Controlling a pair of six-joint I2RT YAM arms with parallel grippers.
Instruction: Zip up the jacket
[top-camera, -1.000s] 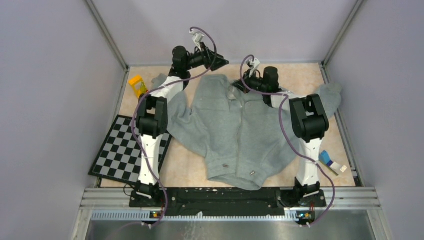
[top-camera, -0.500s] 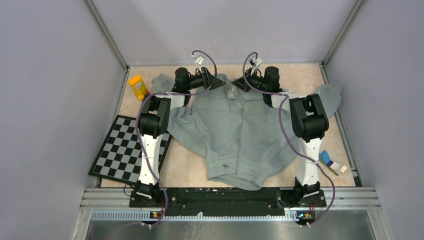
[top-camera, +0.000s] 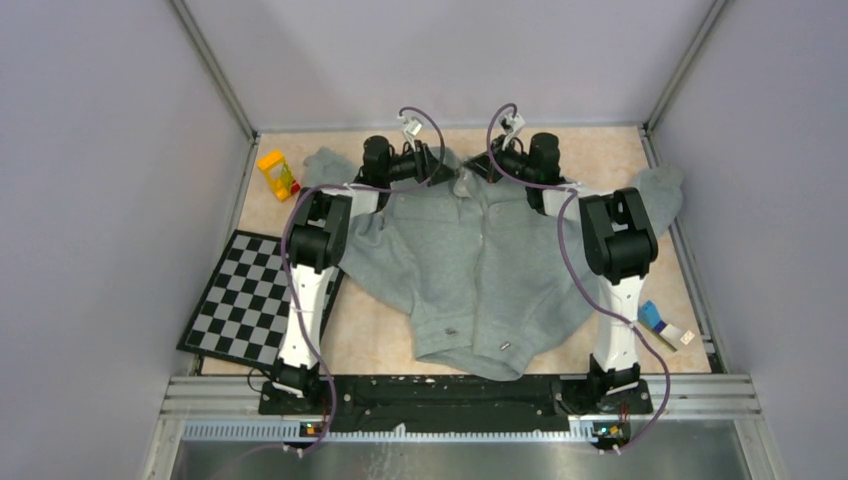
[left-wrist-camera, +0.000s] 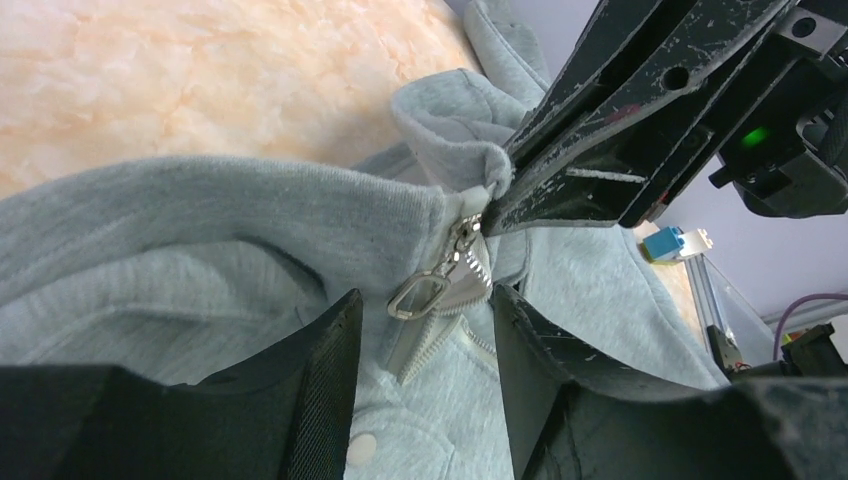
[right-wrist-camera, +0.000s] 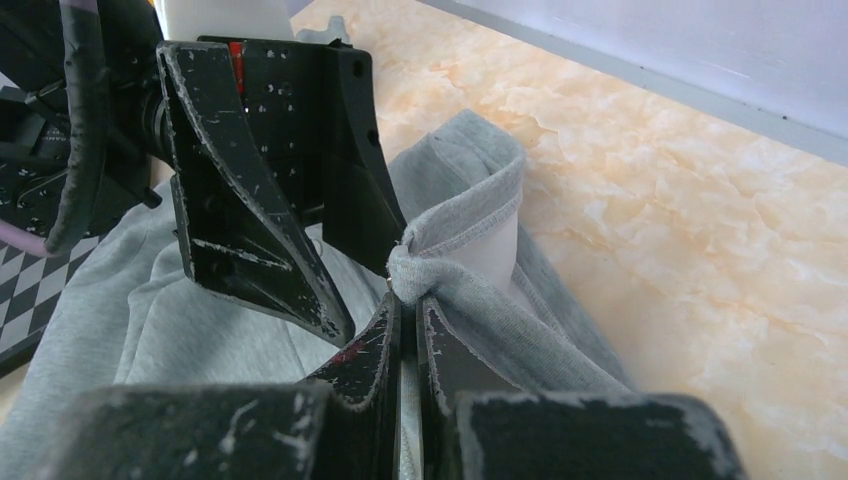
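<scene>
- Large heather-grey fleece jacket (top-camera: 480, 270) was laid flat, front up, on the beige marbled table (top-camera: 600, 160). Its collar (right-wrist-camera: 470, 160) was at the far end, w/ the hem toward the arm bases.
- Right gripper (right-wrist-camera: 408, 310) was pressed together, pinching the jacket at the collar edge, right at the top of the zip.
- Left gripper (left-wrist-camera: 425, 330) was held spread, one finger either side of the small silver metal zip pull (left-wrist-camera: 422, 293) just below the collar. Nothing was pinched yet.
- Zip appeared closed nearly up to the collar, so only the last bit was judged to be left.
- Risks:
  - The pull was small & loose, so it could be missed or flicked aside as the fingers close.
  - Fleece could be nipped w/ the pull & jammed in the slider.
  - If collar tension were lost, fabric would be dragged up instead of the slider running.
</scene>
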